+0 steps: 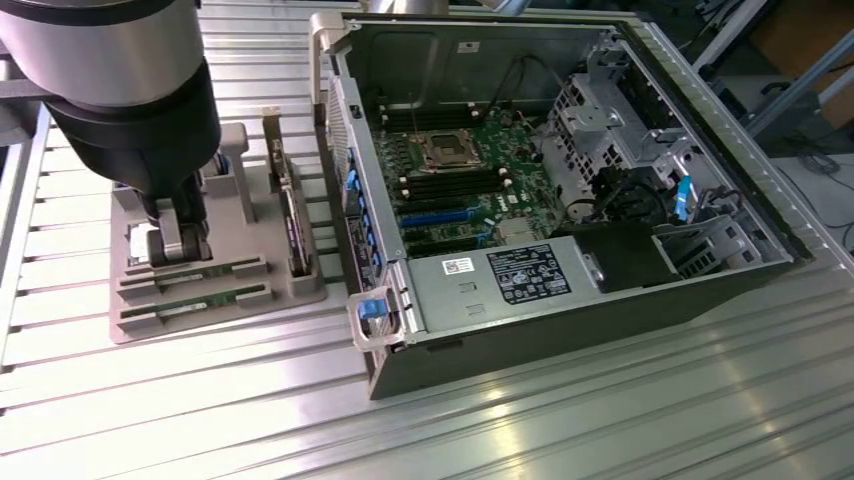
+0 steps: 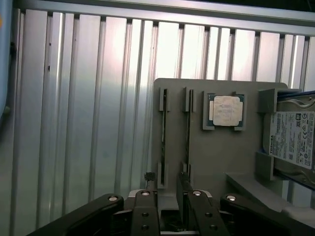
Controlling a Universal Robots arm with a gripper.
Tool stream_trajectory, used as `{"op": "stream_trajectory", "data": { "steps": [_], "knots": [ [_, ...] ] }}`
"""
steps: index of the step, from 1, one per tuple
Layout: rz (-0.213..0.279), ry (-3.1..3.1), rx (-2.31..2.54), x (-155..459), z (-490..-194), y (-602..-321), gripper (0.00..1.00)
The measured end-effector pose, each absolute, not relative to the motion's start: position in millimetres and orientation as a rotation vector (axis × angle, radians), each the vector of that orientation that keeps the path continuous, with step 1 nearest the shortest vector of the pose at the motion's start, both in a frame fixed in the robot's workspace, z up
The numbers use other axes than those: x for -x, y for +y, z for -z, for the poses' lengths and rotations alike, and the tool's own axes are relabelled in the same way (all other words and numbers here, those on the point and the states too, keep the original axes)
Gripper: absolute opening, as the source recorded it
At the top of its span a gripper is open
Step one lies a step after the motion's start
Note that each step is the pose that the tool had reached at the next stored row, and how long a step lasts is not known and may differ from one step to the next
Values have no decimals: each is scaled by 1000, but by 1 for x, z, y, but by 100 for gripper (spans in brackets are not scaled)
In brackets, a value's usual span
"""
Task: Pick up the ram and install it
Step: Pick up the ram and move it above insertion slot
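A ribbed aluminium worktop (image 1: 534,430) (image 2: 74,123) carries an open, boxy metal computer case (image 1: 534,338) and, by the edge at the exterior view's left, a flat matte grey tray (image 1: 287,290) (image 2: 216,157). A labelled rectangular hard drive (image 2: 293,132) stands at one tray end. Two thin green ram sticks (image 1: 191,274) (image 2: 187,132) sit edge-up in parallel slots along the tray's opposite edge. The black gripper (image 1: 180,245) (image 2: 171,216) hangs over them, jaws apart and empty. A square silvery processor (image 2: 226,110) lies between sticks and drive.

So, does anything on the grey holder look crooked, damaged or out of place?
Nothing stands out: one ram stick and the other ram stick stand straight in the slots of the grey holder, and the processor chip lies square in its recess.
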State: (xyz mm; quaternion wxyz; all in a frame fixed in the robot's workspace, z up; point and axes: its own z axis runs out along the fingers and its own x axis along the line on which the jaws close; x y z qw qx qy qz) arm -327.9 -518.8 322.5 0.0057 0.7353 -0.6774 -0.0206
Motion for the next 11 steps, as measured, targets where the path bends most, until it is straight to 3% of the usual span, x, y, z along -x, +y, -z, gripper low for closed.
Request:
{"op": "stream_trajectory", "data": {
  "steps": [11],
  "knots": [
    [64, -2120, -2303, 341, -307, -519, 30]
  ]
}}
